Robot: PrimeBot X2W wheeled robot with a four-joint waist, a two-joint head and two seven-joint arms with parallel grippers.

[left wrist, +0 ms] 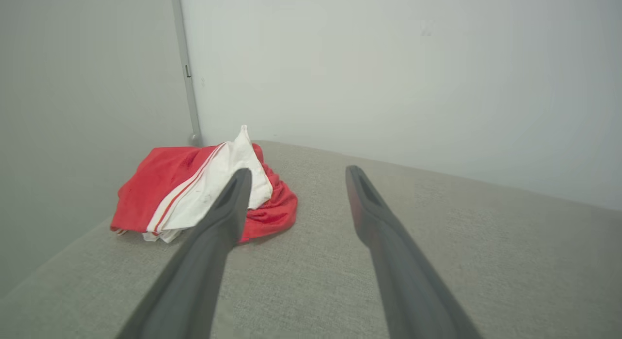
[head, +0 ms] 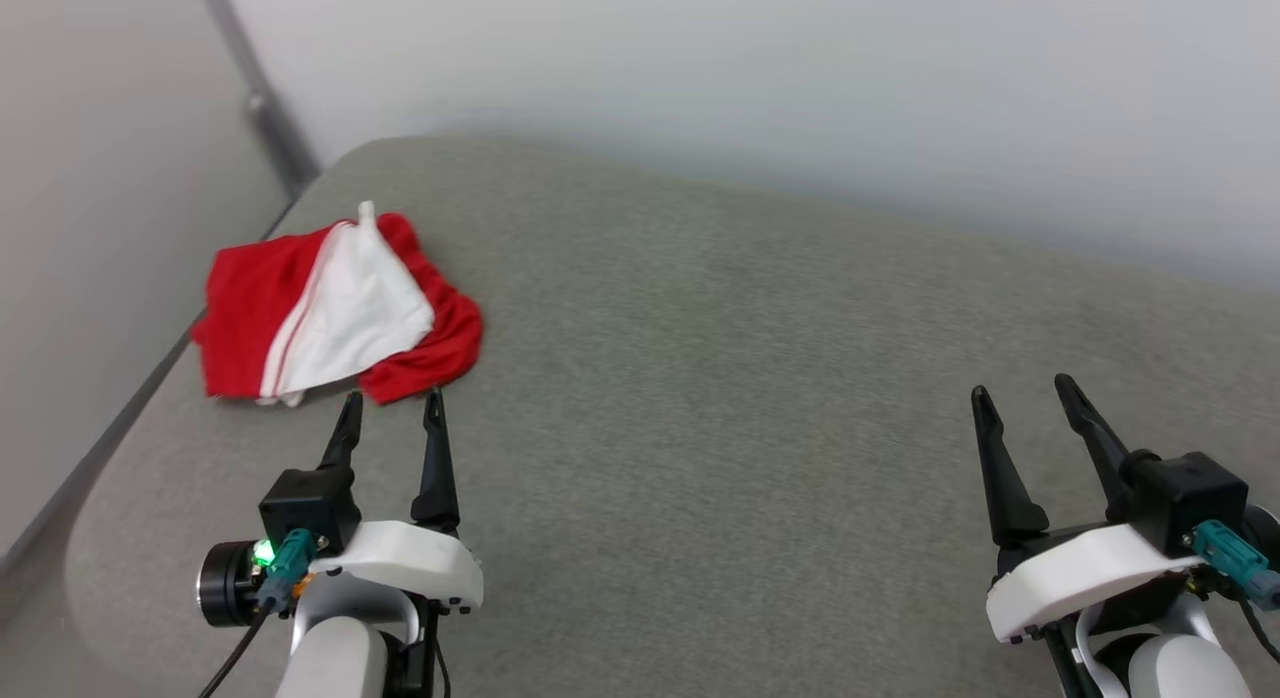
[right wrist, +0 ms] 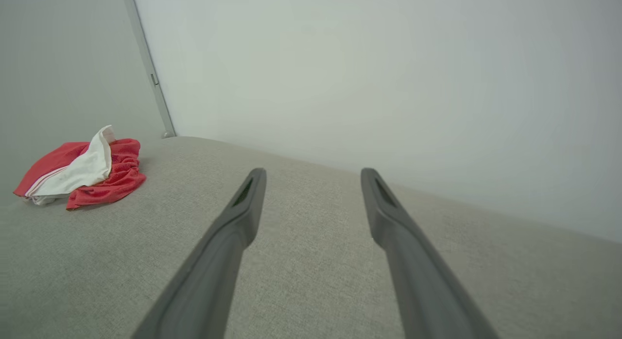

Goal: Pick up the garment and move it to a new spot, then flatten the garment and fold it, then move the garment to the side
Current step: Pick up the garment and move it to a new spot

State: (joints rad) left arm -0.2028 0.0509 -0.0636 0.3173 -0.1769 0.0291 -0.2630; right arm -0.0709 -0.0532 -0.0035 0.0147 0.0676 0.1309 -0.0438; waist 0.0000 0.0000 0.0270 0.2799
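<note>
The garment (head: 335, 308) is a crumpled red heap with a white panel edged by thin stripes, lying near the far left corner of the grey padded surface (head: 750, 378). It also appears in the left wrist view, garment (left wrist: 189, 188), and at the far left of the right wrist view, garment (right wrist: 82, 171). My left gripper (head: 392, 400) is open, its fingertips just short of the garment's near edge, with nothing between them. My right gripper (head: 1020, 388) stands open over bare surface at the lower right, far from the garment.
Pale walls (head: 700, 78) close the surface off at the back and the left. A grey vertical post (head: 262, 103) stands in the corner behind the garment. The surface's left edge (head: 120, 418) runs close beside the garment.
</note>
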